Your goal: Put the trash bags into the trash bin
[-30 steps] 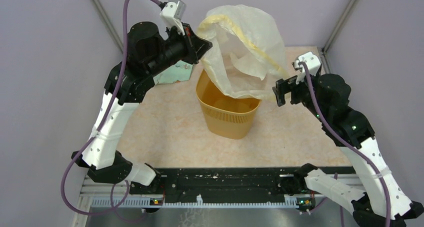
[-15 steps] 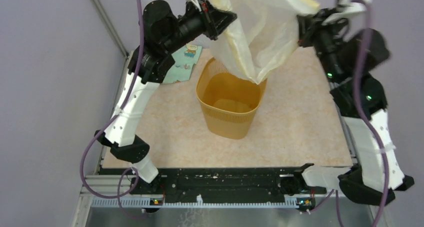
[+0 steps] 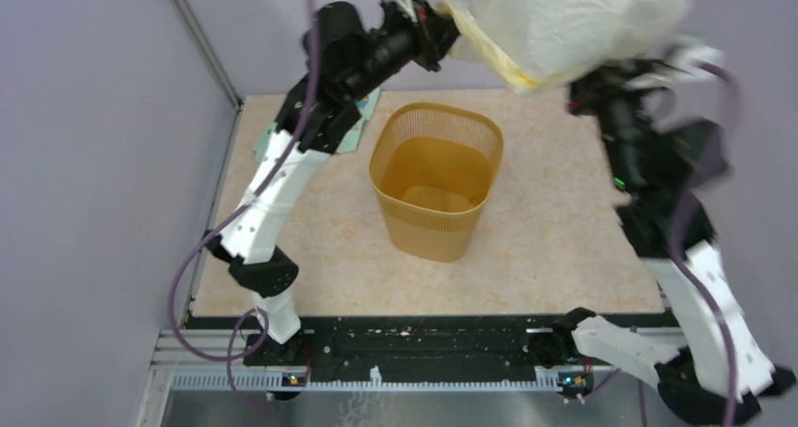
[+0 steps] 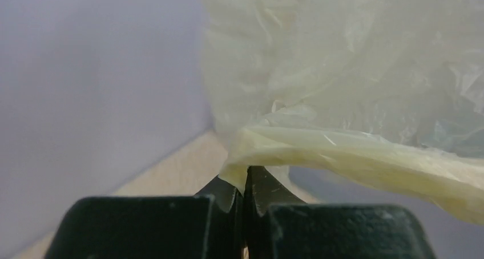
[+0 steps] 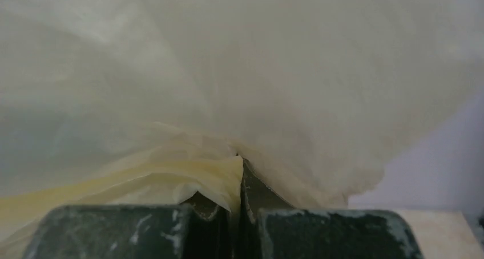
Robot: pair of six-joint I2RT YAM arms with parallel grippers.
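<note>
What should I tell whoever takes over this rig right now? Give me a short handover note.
The left gripper is shut on the thick yellowish rim of the trash bag.
The right gripper is shut on the rim at the bag's other side.
The bag hangs in the air between the two arms, none of it inside the trash bin.
The bin stands upright on the table, with nothing visible inside.
Done: bag gripped on two sides and held up.
Left: lower it into the bin, then release.
</note>
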